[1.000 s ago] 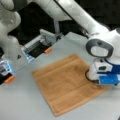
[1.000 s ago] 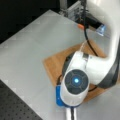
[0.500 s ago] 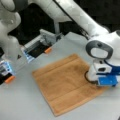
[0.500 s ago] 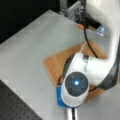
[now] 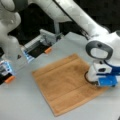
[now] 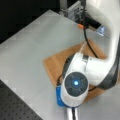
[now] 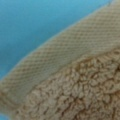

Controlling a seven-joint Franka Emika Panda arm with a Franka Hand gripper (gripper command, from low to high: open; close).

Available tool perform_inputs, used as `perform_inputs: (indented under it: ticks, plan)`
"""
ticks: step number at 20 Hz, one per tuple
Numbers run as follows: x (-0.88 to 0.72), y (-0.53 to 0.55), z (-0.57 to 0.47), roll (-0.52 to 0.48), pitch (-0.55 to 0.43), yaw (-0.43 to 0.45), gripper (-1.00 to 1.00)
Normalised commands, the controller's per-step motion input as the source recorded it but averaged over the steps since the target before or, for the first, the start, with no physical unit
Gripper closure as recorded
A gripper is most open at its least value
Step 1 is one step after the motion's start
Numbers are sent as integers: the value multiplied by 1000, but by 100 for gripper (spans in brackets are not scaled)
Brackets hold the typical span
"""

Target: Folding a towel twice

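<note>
Towel [image 5: 62, 83] lies spread flat and unfolded on the grey bench [image 5: 22, 102], an orange-brown, roughly square cloth with woven band stripes running near two of its edges. My hand [image 5: 100, 83] is down at the towel's edge toward a front view's right, pressed close to the cloth; my own white wrist housing hides the fingers, so I cannot tell whether they are apart or closed. In a front view my arm [image 6: 75, 85] covers much of the towel [image 6: 53, 66]. In the wrist view the towel's edge [image 7: 75, 82] fills the frame: a flat ribbed hem beside looped, fuzzy terry pile. Beyond the towel stands a metal fixture [image 5: 41, 45] with an orange tab [image 5: 48, 50], well apart from the cloth.
</note>
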Motion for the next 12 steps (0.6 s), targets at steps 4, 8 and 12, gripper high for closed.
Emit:
perform_inputs:
  ticks: [4,8,12]
  plan:
    - [-175,-119,-136,-32,104,17,100]
    - [-173,-107,-142,-22,97,19,100]
    - [-171,-116,-141,-15,107,35,100]
